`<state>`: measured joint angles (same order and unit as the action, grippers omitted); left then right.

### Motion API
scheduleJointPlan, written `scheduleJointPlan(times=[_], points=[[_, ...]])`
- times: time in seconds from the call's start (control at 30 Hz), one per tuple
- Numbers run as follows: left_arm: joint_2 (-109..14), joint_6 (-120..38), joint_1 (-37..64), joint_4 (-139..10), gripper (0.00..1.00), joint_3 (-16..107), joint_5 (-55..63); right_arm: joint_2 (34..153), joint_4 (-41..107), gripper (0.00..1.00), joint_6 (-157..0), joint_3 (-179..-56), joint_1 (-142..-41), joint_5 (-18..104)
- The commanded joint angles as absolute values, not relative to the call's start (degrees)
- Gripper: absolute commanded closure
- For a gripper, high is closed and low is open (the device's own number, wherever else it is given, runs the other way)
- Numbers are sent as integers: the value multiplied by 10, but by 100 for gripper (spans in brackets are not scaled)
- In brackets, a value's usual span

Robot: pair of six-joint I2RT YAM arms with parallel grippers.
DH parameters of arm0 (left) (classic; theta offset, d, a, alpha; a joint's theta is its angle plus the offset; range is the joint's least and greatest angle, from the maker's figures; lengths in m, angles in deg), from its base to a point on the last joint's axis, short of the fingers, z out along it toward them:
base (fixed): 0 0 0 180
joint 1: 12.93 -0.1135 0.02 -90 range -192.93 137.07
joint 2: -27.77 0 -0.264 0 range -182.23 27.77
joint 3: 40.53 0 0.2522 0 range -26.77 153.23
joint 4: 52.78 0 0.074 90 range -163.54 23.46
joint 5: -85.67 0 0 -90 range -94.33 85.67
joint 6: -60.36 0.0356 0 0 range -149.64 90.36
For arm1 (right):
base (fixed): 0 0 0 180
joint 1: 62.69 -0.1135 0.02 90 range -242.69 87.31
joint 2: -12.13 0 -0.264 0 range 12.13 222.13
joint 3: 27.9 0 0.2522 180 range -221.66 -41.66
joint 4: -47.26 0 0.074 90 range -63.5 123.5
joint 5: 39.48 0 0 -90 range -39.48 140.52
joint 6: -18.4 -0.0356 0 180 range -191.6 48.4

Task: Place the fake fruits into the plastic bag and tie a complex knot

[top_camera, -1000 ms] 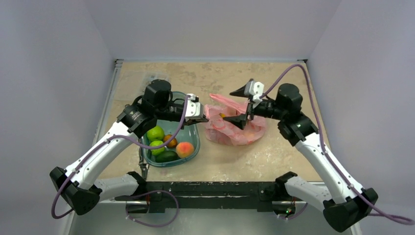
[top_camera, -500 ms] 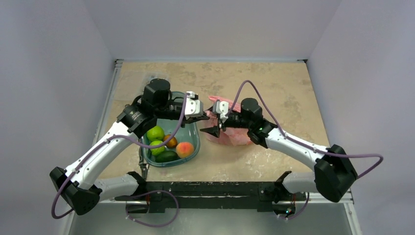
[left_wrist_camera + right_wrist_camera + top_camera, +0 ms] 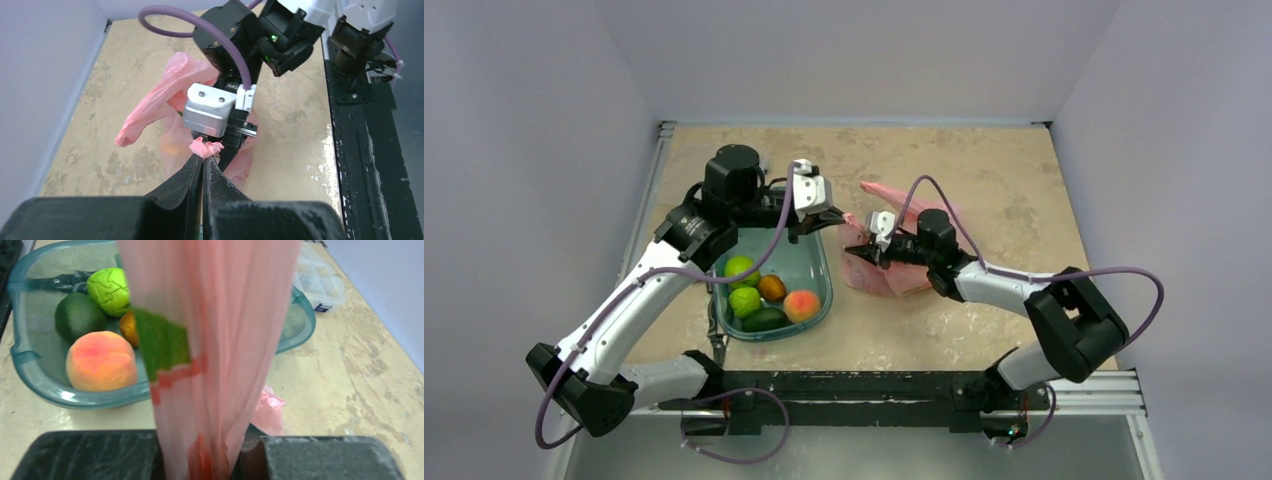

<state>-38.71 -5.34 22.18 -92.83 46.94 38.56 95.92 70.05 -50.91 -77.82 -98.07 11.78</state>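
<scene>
Left hand (image 3: 203, 159) clenched on a bunched pink tip of the plastic bag (image 3: 165, 95); I see right hand (image 3: 210, 457) gripping its film too.

No word, label, brand or number can be read anywhere; the plastic bag (image 3: 220, 315) bears a green and red print (image 3: 162, 347) toward 9 o'clock, too blurred to read.

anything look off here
No. The left gripper and right gripper both pinch the bag, and five fruits, a peach among them, sit in the tub beside it. Loading looks unfinished, so gripping the bag's plastic to open it now seems fitting.
</scene>
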Motion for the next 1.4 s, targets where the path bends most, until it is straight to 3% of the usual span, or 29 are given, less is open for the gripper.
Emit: scheduleJointPlan(times=[0.0,0.1,0.2,0.33,0.37,0.43,0.47,0.6,0.63,0.73,0.93,1.2,1.3,1.37], points=[[-381,-79,190,-853,100,545,417,986,699,89,-528,-777,-961,132],[-388,-74,185,-860,100,565,429,1005,710,88,-551,-790,-962,136],[-390,-74,185,-861,100,573,434,1023,723,100,-567,-794,-962,141],[-378,-94,176,-849,100,552,406,1021,734,100,-616,-797,-962,144],[-373,-102,171,-857,88,544,395,1016,741,100,-631,-796,-962,145],[-359,-120,146,-871,39,514,391,1006,750,100,-661,-799,-962,142],[-353,-133,126,-873,24,491,389,1000,752,100,-674,-802,-961,140],[-357,-111,57,-934,1,423,466,980,757,100,-710,-812,-956,128],[-366,-91,56,-946,0,410,476,978,757,100,-726,-815,-956,123],[-400,-121,56,-888,1,371,497,976,756,100,-757,-822,-953,107],[-503,-254,71,-711,20,371,506,957,739,100,-767,-811,-952,95],[-577,-263,123,-624,30,376,551,949,725,100,-751,-805,-952,96],[-590,-270,130,-614,42,384,561,950,723,100,-748,-803,-952,99],[-597,-273,131,-607,56,387,562,950,723,100,-746,-803,-952,98]])
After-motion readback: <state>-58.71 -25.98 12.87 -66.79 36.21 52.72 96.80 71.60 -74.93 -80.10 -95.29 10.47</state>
